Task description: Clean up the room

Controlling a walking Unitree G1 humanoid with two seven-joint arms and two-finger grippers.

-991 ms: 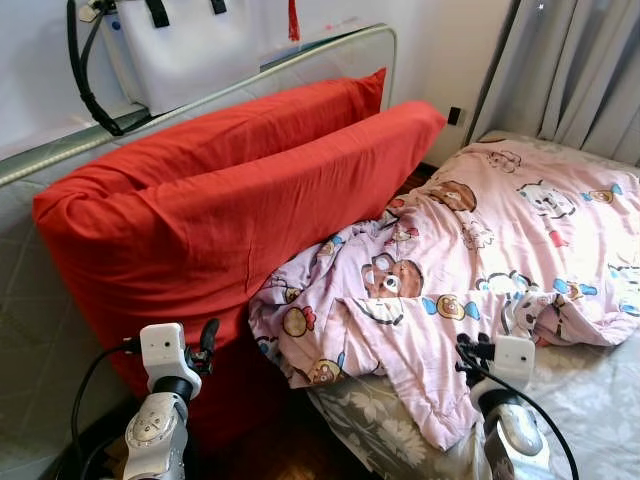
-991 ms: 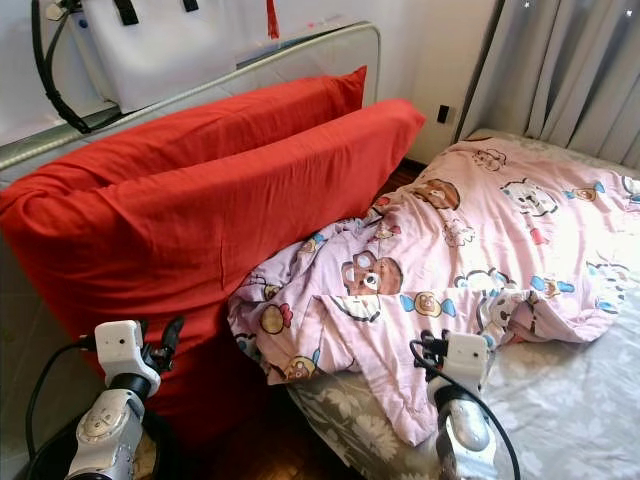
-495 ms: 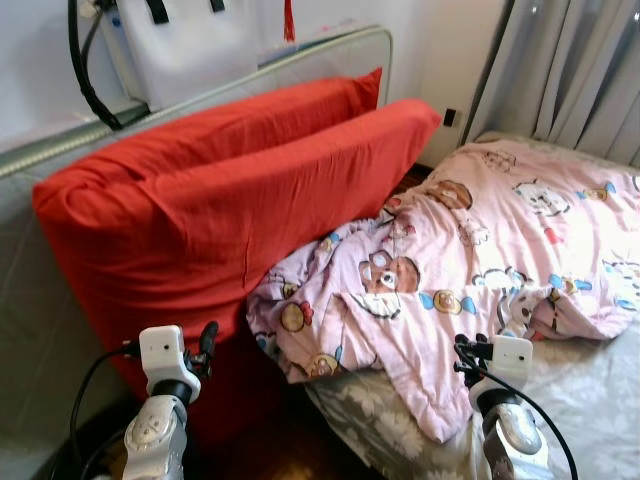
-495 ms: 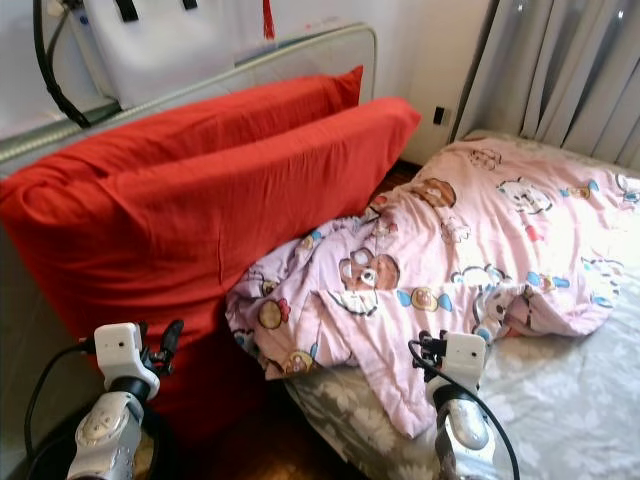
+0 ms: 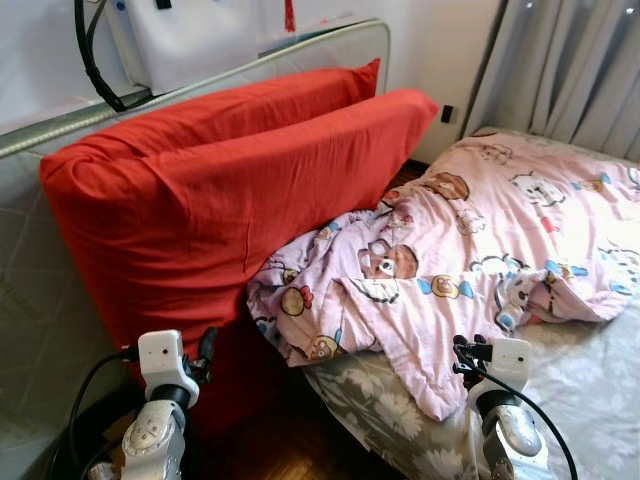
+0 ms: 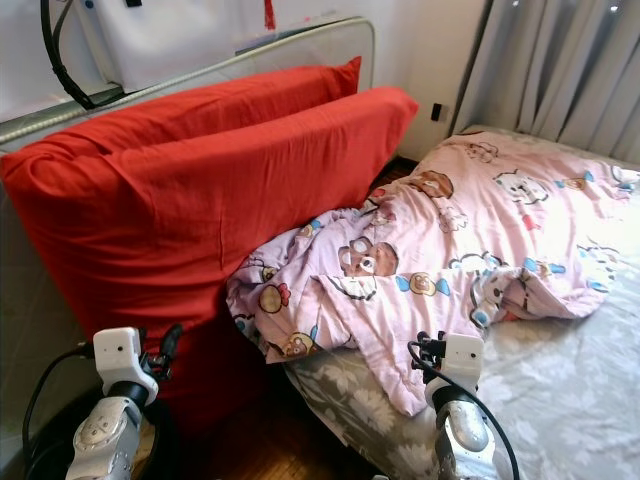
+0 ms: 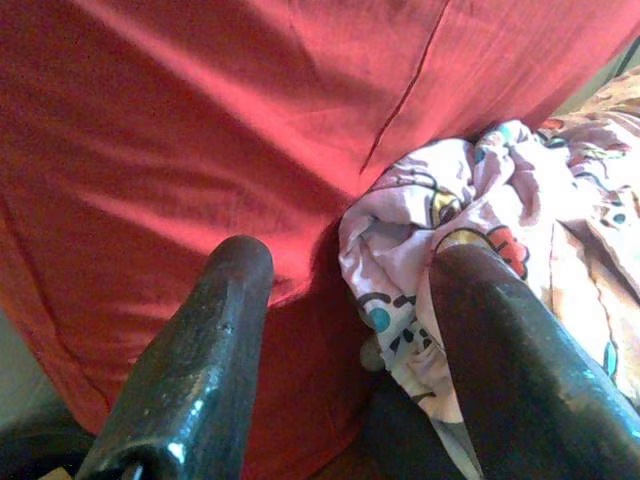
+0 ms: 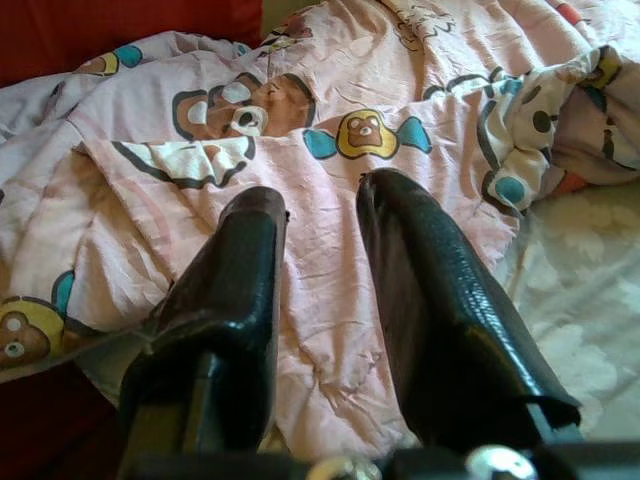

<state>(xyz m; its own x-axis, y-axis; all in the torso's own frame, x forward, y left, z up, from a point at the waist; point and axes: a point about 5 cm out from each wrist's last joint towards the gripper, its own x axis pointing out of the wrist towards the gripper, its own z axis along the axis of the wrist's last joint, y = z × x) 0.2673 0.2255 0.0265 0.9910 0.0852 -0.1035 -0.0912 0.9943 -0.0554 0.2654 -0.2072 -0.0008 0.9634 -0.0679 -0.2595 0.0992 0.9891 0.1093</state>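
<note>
Two big red pillows lean upright against a grey quilted panel at the left. A crumpled pink cartoon-print blanket lies across the bed and bunches up against the pillows' lower edge. My left gripper is held low in front of the red pillows; in the left wrist view it is open, with nothing between the fingers. My right gripper hovers over the blanket's near hanging corner, and the right wrist view shows it open above the pink cloth.
The bed's grey floral sheet is bare at the near right. A white bag with black straps stands behind the pillows. Grey curtains hang at the back right. Dark wood floor lies between the pillows and the bed.
The whole picture has shifted a little, so the camera has moved. Pillows and blanket keep their places relative to each other, but both grippers have moved with the camera.
</note>
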